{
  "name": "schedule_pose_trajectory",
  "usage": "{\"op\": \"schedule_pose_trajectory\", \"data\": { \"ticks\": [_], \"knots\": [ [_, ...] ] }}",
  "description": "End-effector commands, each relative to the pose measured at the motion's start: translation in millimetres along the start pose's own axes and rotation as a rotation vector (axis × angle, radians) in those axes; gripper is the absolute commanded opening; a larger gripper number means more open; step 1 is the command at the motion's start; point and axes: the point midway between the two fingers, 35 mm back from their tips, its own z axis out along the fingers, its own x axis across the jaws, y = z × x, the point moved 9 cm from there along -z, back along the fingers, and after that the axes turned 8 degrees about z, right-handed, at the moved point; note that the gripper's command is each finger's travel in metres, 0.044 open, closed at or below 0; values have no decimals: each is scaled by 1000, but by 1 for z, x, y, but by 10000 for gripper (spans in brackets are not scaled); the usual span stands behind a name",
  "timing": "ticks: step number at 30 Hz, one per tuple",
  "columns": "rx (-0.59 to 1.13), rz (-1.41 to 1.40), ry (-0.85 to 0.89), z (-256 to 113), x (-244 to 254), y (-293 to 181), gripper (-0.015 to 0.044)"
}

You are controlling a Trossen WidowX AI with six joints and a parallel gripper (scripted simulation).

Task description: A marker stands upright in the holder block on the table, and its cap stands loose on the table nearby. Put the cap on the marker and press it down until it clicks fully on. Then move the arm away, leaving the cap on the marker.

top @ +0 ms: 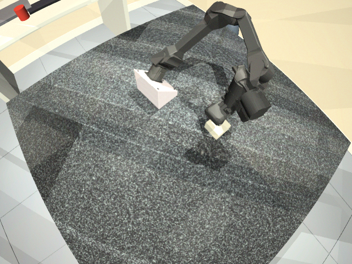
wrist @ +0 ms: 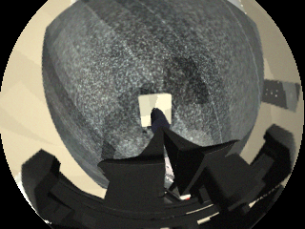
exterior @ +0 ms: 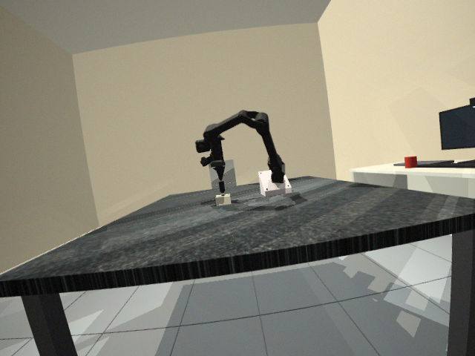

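The pale cream holder block (top: 216,131) (exterior: 223,200) (wrist: 163,101) stands on the table. The dark cap (exterior: 221,187) (wrist: 158,117) stands upright over the block, on the marker; in the exterior view a thin light strip shows between cap and block. The marker itself is mostly hidden, and how far down the cap sits cannot be told. My gripper (exterior: 220,179) (wrist: 161,129) points down with its fingers shut together and nothing between them. The fingertips are at or just above the cap's top end. In the top view the arm hides the cap and fingertips.
The arm's pinkish-white wedge base (top: 158,96) (exterior: 276,189) stands on the dark speckled table (top: 147,198) (exterior: 245,233), off to one side of the holder block. A red cylinder (top: 21,12) (exterior: 410,162) stands on a separate white desk away from the table.
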Motion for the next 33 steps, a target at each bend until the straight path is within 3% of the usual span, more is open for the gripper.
{"op": "schedule_pose_trajectory", "data": {
  "ticks": [1,15,22,28,33],
  "knots": [
    [-1,3,5,7,0,0,0],
    [-6,1,0,8,0,1,0],
    [-73,72,-5,-76,0,-8,0],
    [-75,74,-5,-78,0,-9,0],
    [-75,74,-5,-78,0,-9,131]
  ]
}}
